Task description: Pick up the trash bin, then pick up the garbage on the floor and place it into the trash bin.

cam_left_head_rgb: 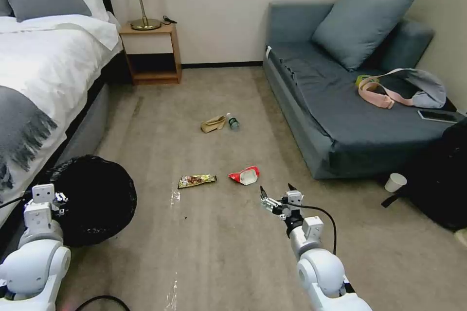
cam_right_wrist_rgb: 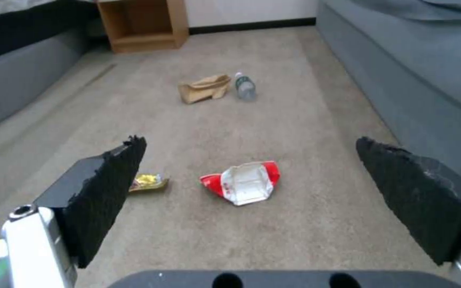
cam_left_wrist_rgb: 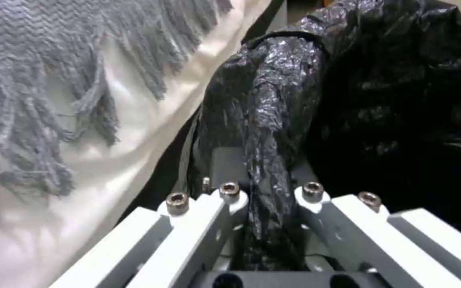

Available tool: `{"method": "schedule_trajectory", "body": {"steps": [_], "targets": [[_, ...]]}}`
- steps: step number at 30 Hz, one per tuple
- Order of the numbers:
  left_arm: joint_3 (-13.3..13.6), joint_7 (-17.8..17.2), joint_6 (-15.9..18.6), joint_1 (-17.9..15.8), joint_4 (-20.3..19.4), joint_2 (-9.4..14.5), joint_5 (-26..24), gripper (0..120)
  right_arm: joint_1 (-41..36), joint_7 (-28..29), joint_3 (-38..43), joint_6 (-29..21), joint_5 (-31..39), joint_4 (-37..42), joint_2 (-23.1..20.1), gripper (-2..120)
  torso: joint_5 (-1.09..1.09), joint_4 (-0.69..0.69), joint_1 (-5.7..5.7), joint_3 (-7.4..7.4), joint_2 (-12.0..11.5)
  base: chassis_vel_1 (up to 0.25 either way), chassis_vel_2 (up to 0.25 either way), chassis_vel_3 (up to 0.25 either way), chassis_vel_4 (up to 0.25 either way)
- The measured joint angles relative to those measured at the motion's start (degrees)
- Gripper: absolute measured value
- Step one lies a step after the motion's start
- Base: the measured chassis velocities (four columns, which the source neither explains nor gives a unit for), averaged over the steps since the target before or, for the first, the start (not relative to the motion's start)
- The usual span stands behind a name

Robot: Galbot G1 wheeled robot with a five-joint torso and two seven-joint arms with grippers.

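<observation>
The trash bin (cam_left_head_rgb: 97, 199) stands by the bed at lower left, its black bag (cam_left_wrist_rgb: 273, 100) folded over the rim. My left gripper (cam_left_head_rgb: 61, 198) is shut on that rim (cam_left_wrist_rgb: 265, 180). My right gripper (cam_left_head_rgb: 276, 188) hangs open just short of the red-and-white wrapper (cam_left_head_rgb: 245, 175), which lies between the pads (cam_right_wrist_rgb: 108, 192) a little farther off in the right wrist view (cam_right_wrist_rgb: 244, 182). The other garbage is a gold-brown wrapper (cam_left_head_rgb: 196, 180) (cam_right_wrist_rgb: 148, 182), and farther off a tan paper bag (cam_left_head_rgb: 213, 124) (cam_right_wrist_rgb: 204, 88) with a small bottle (cam_left_head_rgb: 233, 121) (cam_right_wrist_rgb: 245, 86) beside it.
The bed (cam_left_head_rgb: 44, 73) runs along the left, with a grey fringed throw (cam_left_wrist_rgb: 38, 80) close to the bin. A wooden nightstand (cam_left_head_rgb: 152, 53) stands at the back. The grey sofa (cam_left_head_rgb: 340, 107) lines the right, with a paper cup (cam_left_head_rgb: 395, 182) and a black bag (cam_left_head_rgb: 438, 180) on the floor by it.
</observation>
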Motion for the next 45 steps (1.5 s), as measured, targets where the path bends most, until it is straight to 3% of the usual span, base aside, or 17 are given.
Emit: {"method": "schedule_trajectory", "body": {"steps": [19, 45], "targets": [[0.2, 0.3, -2.2, 0.0, 1.5, 0.1, -0.2, 4, 0.3, -0.5, -0.9, -0.1, -1.5, -0.5, 0.9, 100, 0.0, 0.0, 0.0, 0.0, 0.0, -0.076, 0.065, 0.068, -0.07], [0.4, 0.5, -3.4, 1.7, 0.5, -0.8, -0.6, 4, -0.2, -1.7, -2.3, -0.2, -4.6, -0.4, 0.3, 100, 0.0, 0.0, 0.0, 0.0, 0.0, -0.09, 0.098, 0.093, -0.095]]}}
